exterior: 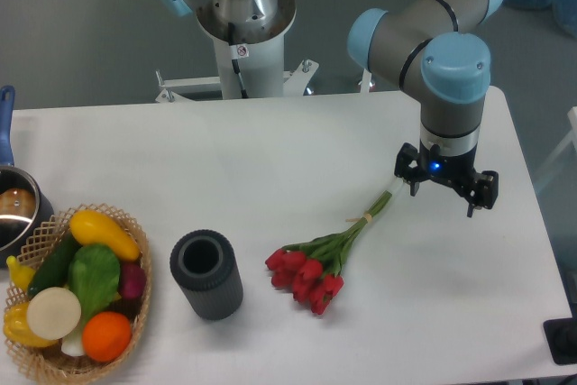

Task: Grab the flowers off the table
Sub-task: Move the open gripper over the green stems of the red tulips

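The flowers [311,275], a bunch of red tulip buds, lie on the white table [270,160] right of centre. Their long green stems run up and to the right, tied by a pale band [365,218]. The stem ends reach the left side of my gripper [444,190]. The gripper points straight down over the right part of the table. Its two black fingers stand apart and hold nothing. The fingertips are in plain view below the wrist.
A dark grey cylindrical cup [206,274] stands left of the buds. A wicker basket of vegetables [77,295] sits at the front left. A pot with a blue handle [11,205] is at the left edge. The arm's base [243,33] stands behind the table.
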Robot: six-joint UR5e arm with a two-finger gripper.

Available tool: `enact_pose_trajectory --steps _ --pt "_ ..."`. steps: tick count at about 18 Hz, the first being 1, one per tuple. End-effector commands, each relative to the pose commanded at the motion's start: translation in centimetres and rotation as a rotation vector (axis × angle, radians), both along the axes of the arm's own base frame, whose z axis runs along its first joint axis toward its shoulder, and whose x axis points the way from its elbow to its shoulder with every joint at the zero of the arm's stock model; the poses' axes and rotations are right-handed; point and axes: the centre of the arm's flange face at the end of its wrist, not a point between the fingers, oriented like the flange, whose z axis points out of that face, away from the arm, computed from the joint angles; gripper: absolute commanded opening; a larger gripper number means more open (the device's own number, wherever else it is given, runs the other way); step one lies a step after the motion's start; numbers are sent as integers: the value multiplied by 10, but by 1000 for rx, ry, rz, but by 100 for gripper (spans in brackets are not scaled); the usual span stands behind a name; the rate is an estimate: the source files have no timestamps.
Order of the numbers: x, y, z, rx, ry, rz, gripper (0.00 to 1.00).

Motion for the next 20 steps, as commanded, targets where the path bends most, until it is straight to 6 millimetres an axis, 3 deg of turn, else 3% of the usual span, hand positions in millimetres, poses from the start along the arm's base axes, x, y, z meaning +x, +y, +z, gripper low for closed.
enact_pose_trajectory --steps 5,9,13,15,20 --pt "9 9 2 4 0 -18 100" --pt "44 20 -21 -16 -37 -59 100" --pt "72 52 -33 -17 -41 -117 100" --pt "80 67 -53 -28 -54 -132 100" --pt "86 82 -92 -61 -101 -145 100"
